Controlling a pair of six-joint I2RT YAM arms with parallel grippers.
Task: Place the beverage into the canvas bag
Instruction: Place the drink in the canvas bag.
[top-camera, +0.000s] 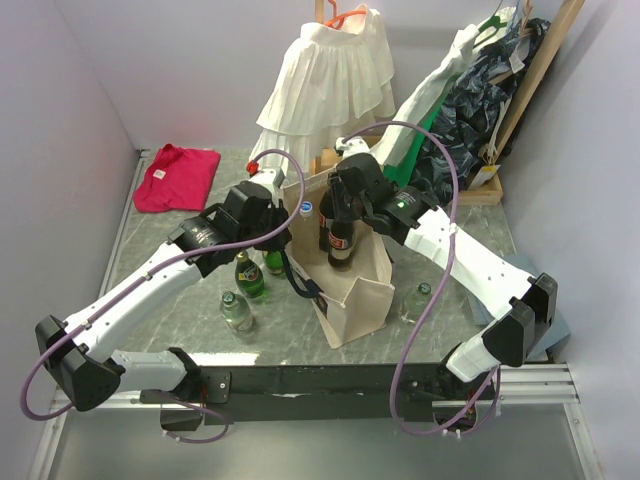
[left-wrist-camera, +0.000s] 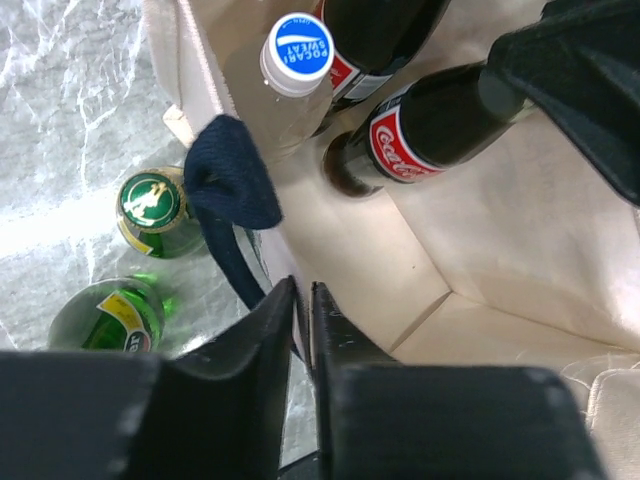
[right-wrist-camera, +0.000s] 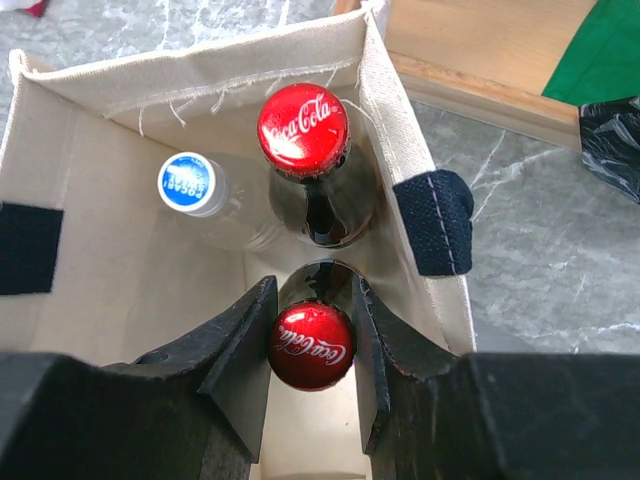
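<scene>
We see right gripper (right-wrist-camera: 311, 305) clamped on cola bottle (right-wrist-camera: 310, 347), inside bag (right-wrist-camera: 200, 70) beside other bottles (right-wrist-camera: 302, 130). Left gripper (left-wrist-camera: 304, 310) pinches bag's rim. If it slips, we risk sagging and knocked bottles.

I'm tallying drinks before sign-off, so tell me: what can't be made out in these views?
- Top view: part of the floor of the canvas bag, hidden by its own walls and contents.
- Right wrist view: body of the held Coca-Cola bottle, hidden under its cap and the right gripper.
- Left wrist view: the lower green bottle, partly behind the left gripper; label too blurred to read.
</scene>
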